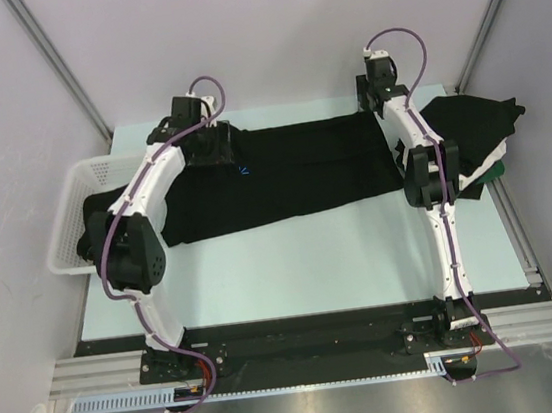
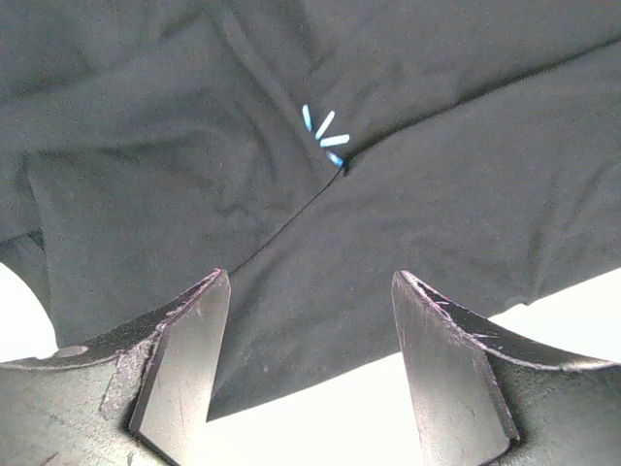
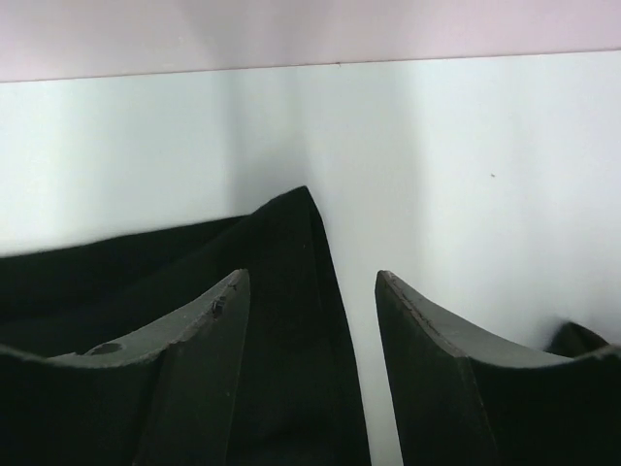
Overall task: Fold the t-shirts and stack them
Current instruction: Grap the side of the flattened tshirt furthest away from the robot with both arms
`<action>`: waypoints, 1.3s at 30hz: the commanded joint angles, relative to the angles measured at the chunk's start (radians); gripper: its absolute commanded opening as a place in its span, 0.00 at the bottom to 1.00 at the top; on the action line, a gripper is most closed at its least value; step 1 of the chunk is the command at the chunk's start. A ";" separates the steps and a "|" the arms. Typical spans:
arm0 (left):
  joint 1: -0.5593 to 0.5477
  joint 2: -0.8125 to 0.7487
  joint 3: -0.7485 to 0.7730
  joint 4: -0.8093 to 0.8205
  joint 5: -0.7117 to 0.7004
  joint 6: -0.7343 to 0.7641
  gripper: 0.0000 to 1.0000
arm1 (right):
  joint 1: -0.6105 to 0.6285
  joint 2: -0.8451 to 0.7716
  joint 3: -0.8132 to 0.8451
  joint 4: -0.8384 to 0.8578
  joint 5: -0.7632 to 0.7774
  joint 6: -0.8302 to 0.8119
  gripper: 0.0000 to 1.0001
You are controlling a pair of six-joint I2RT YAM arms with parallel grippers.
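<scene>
Quickly: left claw [image 2: 309, 282] has its jaws wide apart, nothing between them, no cloth pinched. It hangs over the black t-shirt [image 1: 292, 174], which lies just under and ahead of its fingertips. The blue starburst mark [image 2: 325, 136] sits ahead of the claw, slightly right of centre, right at a diagonal fold line in the cloth. Bare table [image 1: 313, 262] shows under both finger bases, near side of the shirt's edge.

Right claw [image 3: 310, 277] is also parted, about a medium gap, gripping nothing. A pointed corner of the same shirt lies flat ahead of it, by the left finger, running down into the gap. Right of that corner, pale table up to the back wall, bar a dark bit of cloth by the right finger.

From the top view the shirt lies as a long dark band stretched flat between the two claws, left claw at one end, right claw at the other. Stack of folded t-shirts [image 1: 472, 122] lies off the outer side of the right claw, black on top, white and green edges showing below. White mesh basket [image 1: 65, 207] stands off the outer side of the left claw, dark cloth inside.
</scene>
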 commanded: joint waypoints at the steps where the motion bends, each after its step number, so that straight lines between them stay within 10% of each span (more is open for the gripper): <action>1: -0.006 -0.080 0.070 0.031 0.027 -0.015 0.73 | -0.020 0.050 0.054 0.113 -0.068 0.037 0.59; 29: -0.006 -0.157 -0.034 0.100 0.094 -0.035 0.83 | -0.045 0.168 0.078 0.276 -0.222 0.148 0.38; 34: -0.006 -0.165 -0.054 0.107 0.091 -0.031 0.83 | -0.045 0.176 0.087 0.288 -0.220 0.152 0.00; 39: -0.006 -0.169 -0.068 0.115 0.091 -0.031 0.84 | -0.046 0.147 0.091 0.286 -0.206 0.148 0.00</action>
